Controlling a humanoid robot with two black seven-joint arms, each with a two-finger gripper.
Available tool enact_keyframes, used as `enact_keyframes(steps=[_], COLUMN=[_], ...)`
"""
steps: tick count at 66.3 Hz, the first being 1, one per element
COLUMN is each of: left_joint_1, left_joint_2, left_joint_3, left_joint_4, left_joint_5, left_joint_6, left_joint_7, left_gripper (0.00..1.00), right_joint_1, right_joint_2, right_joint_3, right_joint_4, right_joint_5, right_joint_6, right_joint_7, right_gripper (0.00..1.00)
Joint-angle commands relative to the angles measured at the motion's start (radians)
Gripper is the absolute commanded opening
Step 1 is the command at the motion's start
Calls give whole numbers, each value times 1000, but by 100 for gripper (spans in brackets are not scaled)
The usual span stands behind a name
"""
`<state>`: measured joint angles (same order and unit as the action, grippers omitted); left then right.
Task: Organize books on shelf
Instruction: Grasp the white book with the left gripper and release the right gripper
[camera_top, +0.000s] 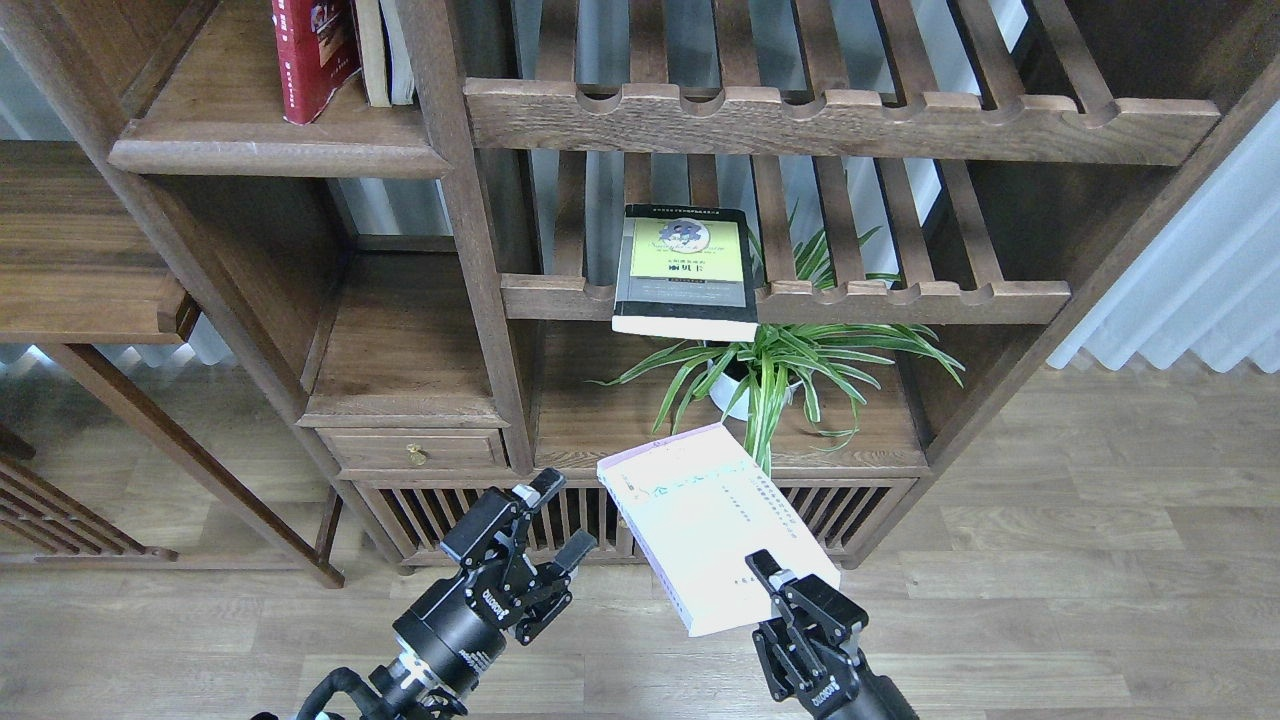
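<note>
Looking from the left, the solid dark-brown wooden shelf (250, 150) with the thick rounded front lip sits up top, and the red paperback with yellow title (312, 55) already stands on it next to a couple of pale books (385, 50). Lower down, my left gripper (555, 525) hangs empty in front of the bookcase base, jaws apart. Further right, the black-grey paperback with the yellow-green panel (685, 270) lies flat on a slatted rack (900, 295), its near edge poking out over the notched rail, just above a spider plant in a white pot (770, 375). The right gripper (775, 580) has its jaws clamped on the near corner of the thin plain white paperback (715, 520), held in the air, tilted. So I'd say we're mid-carry with the white one. Next move looks like bringing it left and down to the left gripper, which takes hold of it.
</note>
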<state>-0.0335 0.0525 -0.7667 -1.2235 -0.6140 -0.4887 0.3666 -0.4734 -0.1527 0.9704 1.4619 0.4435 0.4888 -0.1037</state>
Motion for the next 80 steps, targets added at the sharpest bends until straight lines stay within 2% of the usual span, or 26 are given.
enact_keyframes(steps=[1, 13, 32, 33, 43, 50, 54, 58, 59, 73, 77, 78, 80], left_joint_1=[17, 15, 15, 15, 15, 17, 18, 18, 18, -2, -3, -5, -6], left_joint_2=[-2, -5, 1, 4, 4, 4, -2, -11, -16, -39, -33, -31, -28], left_joint_3=[20, 29, 33, 33, 27, 24, 24, 15, 12, 15, 6, 0, -9], left_joint_4=[7, 18, 48, 48, 64, 67, 70, 71, 71, 70, 70, 68, 67], left_joint_5=[17, 45, 83, 83, 83, 82, 80, 74, 72, 97, 123, 135, 143], left_joint_6=[0, 0, 0, 0, 0, 0, 0, 0, 0, 0, 0, 0, 0], left_joint_7=[0, 0, -1, -2, 0, -2, -2, -12, -14, 0, 2, 3, 5], left_gripper=[91, 89, 81, 75, 64, 48, 33, 7, 5, 0, 0, 0, 0], right_joint_1=[-16, -41, -74, -76, -79, -83, -83, -85, -85, -85, -85, -85, -83], right_joint_2=[19, 35, 61, 61, 61, 59, 59, 59, 59, 59, 59, 59, 59], right_joint_3=[-18, -38, -47, -47, -53, -59, -59, -59, -59, -61, -62, -62, -62], right_joint_4=[0, 0, 0, 0, 0, 0, 0, 0, 0, -2, 0, 0, 0], right_joint_5=[-23, -60, -101, -101, -104, -106, -111, -112, -112, -114, -121, -134, -143], right_joint_6=[0, 0, 0, 0, 0, 0, 0, 0, 0, 0, 0, 0, 0], right_joint_7=[-1, -13, -13, -14, -14, -14, -14, -14, -14, -14, -16, -16, -16], right_gripper=[8, 9, 9, 9, 9, 9, 9, 9, 9, 11, 25, 38, 52])
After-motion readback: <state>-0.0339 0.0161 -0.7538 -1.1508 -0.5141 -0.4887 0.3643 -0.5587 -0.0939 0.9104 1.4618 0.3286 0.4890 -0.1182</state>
